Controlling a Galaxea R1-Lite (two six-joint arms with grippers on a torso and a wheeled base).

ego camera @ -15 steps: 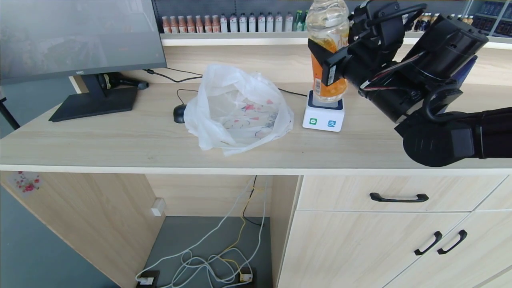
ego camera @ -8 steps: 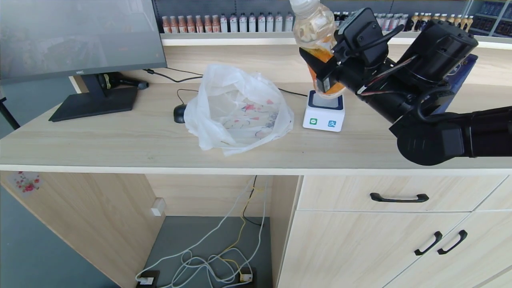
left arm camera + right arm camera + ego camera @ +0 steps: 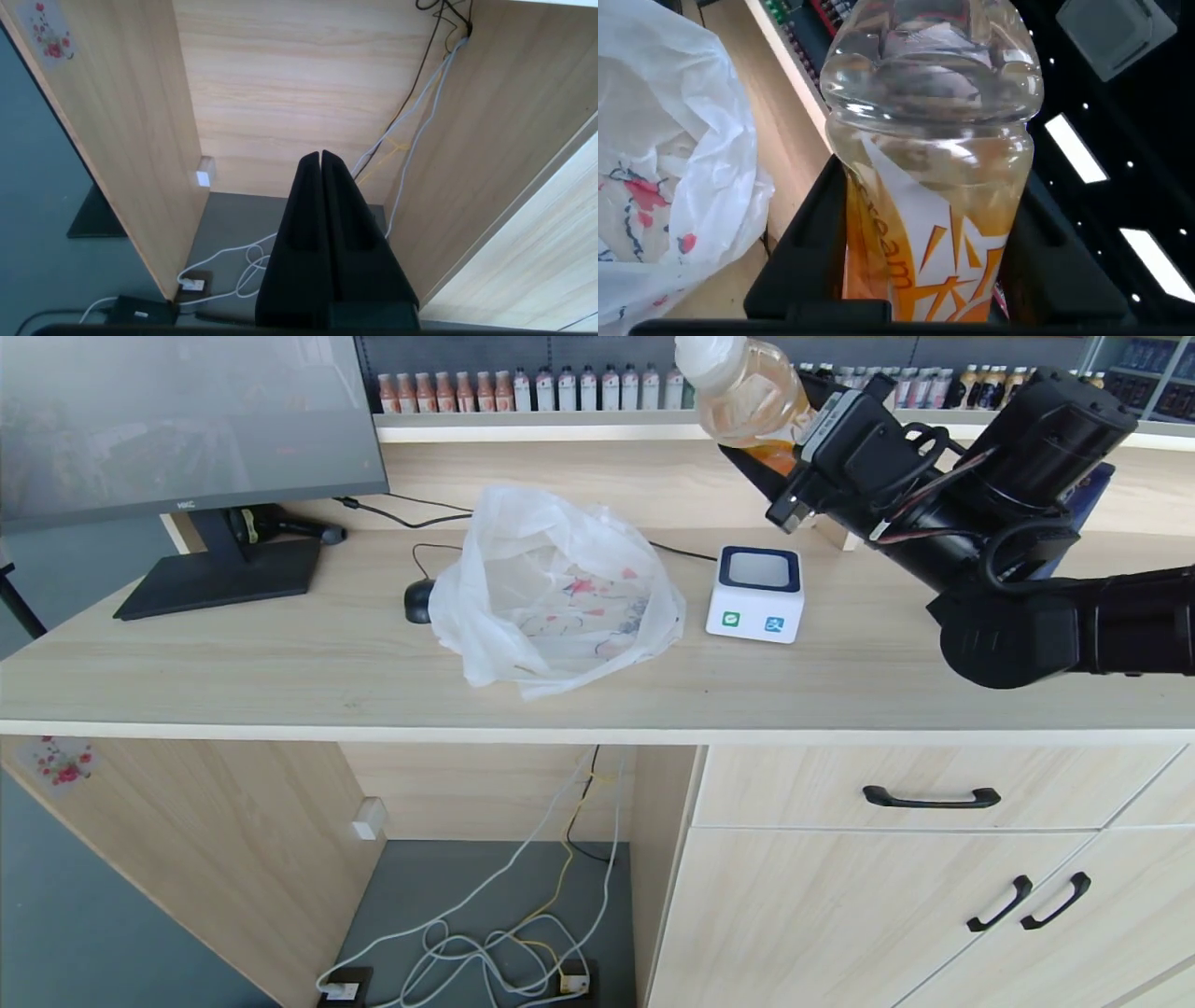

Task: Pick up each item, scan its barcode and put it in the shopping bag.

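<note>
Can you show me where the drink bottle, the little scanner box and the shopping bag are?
drink bottle (image 3: 747,392), head view, on its clear upper body.
scanner box (image 3: 754,609), head view, on its white front face.
shopping bag (image 3: 555,593), head view, on its crumpled front side.

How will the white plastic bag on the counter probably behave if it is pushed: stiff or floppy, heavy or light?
The shopping bag looks thin and crumpled, so it is probably floppy and would dent rather than move as one piece. No bulky contents show through it, so it is likely light and apt to slide on the smooth counter.
</note>
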